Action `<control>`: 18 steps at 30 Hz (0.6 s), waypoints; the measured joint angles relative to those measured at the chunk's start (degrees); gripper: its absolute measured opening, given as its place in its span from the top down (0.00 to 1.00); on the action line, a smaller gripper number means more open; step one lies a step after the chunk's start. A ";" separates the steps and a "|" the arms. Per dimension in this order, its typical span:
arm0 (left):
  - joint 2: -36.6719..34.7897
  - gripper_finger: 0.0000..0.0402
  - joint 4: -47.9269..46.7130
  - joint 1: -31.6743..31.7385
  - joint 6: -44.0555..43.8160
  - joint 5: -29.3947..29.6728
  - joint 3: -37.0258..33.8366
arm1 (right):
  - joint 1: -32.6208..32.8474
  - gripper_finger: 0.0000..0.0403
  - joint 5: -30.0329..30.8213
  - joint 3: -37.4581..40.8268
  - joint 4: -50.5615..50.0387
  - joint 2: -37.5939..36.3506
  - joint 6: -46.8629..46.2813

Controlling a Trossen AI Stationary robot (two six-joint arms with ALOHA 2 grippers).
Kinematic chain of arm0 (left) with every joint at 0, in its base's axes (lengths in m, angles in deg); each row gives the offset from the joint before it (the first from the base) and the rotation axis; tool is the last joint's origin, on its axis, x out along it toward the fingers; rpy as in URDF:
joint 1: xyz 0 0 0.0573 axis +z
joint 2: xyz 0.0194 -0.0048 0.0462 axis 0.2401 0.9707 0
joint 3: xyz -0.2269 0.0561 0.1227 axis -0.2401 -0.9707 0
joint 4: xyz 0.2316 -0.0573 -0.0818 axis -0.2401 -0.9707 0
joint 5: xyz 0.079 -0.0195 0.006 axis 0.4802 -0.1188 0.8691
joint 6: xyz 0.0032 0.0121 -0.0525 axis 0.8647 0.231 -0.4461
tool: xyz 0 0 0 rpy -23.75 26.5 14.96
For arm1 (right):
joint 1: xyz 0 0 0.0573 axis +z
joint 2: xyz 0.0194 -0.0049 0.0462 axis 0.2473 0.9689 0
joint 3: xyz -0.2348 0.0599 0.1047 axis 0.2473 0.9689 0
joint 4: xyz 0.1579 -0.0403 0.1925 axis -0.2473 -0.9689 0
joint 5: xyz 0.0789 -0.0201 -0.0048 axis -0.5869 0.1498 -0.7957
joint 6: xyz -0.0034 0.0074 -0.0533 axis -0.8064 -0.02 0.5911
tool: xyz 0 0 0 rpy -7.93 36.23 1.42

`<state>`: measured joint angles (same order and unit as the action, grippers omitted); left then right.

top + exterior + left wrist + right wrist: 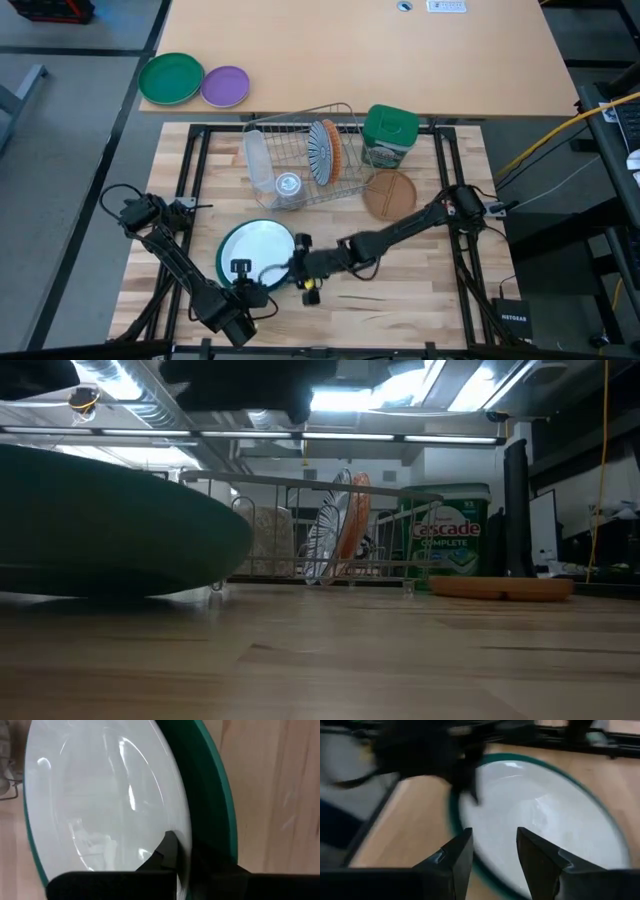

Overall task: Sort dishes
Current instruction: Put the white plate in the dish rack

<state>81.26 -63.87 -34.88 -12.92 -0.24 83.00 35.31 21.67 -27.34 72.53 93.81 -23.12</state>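
- Overhead view: we see the wooden table with the large teal plate tilted near its front, and the white plate resting inside it. The left gripper sits at the near rim of this pair; the right gripper reaches in from the other side, just beside the rim. Behind stands a wire dish rack holding the teal-and-white striped plate and the orange plate upright. The brown plate lies flat beside the rack, in front of a green canister. A bright-green plate and a purple plate lie on the far tabletop.
- Table-level view: we see the teal plate's underside looming close, one edge tilted off the wood; the rack, the canister and the brown plate stand behind.
- Left wrist view: we see the left jaws clamped together on the near edges of the two plates, one dark finger lying on the white plate's inner face.
- Right wrist view: we see the right jaws standing apart above the near rim of the stacked plates, gripping nothing.
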 joint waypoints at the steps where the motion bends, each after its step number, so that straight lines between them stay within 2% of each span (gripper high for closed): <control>1: -0.06 0.99 0.54 0.02 -0.35 0.02 0.00 | 0.80 0.61 0.47 0.00 -0.33 0.00 0.01; 9: -0.20 0.99 8.65 0.02 0.14 1.84 0.02 | 5.88 0.61 11.28 0.02 0.40 0.02 -0.16; 18: -0.20 0.99 16.07 0.13 2.92 5.23 0.07 | 8.04 0.61 12.43 0.04 -0.83 0.04 -4.11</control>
<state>81.06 -47.79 -34.75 -10.00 4.99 83.06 43.35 34.09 -27.30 71.70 93.85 -27.23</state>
